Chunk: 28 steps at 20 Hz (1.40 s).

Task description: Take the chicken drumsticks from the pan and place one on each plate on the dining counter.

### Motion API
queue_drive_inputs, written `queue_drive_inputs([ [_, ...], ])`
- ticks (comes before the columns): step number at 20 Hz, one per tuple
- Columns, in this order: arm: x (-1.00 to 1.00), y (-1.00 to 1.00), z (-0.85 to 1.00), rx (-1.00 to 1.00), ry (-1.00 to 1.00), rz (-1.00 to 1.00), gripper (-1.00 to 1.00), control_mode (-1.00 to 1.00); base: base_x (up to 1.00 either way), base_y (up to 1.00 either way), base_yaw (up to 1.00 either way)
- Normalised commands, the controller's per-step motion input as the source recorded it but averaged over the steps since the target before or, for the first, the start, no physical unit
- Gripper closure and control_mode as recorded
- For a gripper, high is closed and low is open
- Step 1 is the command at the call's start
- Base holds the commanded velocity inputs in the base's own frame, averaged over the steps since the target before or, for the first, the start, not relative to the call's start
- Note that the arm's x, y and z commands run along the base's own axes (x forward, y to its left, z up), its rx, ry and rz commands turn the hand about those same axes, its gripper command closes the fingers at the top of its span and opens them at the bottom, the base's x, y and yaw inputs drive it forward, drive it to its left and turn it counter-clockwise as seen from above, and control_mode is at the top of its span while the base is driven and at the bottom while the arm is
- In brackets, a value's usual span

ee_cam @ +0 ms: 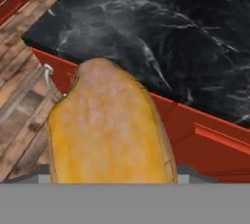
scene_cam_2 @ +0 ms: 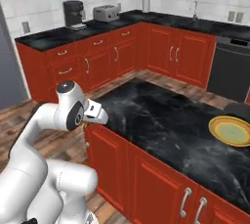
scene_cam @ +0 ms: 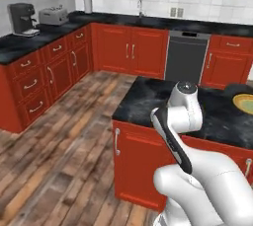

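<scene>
A golden-orange chicken drumstick [ee_cam: 110, 125] looms close in the hand view and hides the fingertips; the gripper is shut on it. In the right base view the gripper [scene_cam_2: 99, 114] hangs at the near left corner of the dining counter [scene_cam_2: 161, 120], just off its edge. Below the drumstick lie the counter's black marble [ee_cam: 171, 22] and a red cabinet front. The yellow plate [scene_cam_2: 230, 131] lies far to the right on the counter, also at the right edge of the left base view [scene_cam: 244, 102]. A dark rounded shape [scene_cam: 236, 90] sits just beyond it; I cannot tell if it is the pan. The blue plate is out of view.
Wooden floor [scene_cam: 59, 161] spreads left of the island. Red cabinets with black counters line the back and left walls, carrying a coffee machine [scene_cam: 22, 18] and a toaster [scene_cam: 53, 16]. A dark dishwasher [scene_cam: 185, 57] stands in the back row.
</scene>
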Motion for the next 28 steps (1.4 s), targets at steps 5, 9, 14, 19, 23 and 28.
queue_drive_inputs([
  [5, 0.0, 0.0, 0.0, 0.0, 0.0, 0.0, 1.0, 1.0, 0.1, -0.74, -0.63],
  [9, 0.0, 0.0, 0.0, 0.0, 0.0, 0.0, 1.0, 1.0, 0.01, -0.57, -0.64],
  [14, 0.0, 0.0, 0.0, 0.0, 0.0, 0.0, 1.0, 1.0, 0.37, -0.46, -0.48],
  [19, 0.0, 0.0, 0.0, 0.0, 0.0, 0.0, 1.0, 1.0, 0.67, -0.22, -0.28],
  [23, 0.29, -0.03, 0.0, 0.03, -0.12, -0.07, 1.0, -1.0, 0.24, -0.08, -0.1],
  [28, 0.46, -0.06, 0.09, 0.08, -0.15, -0.09, 1.0, -1.0, 0.0, 0.0, 0.0],
])
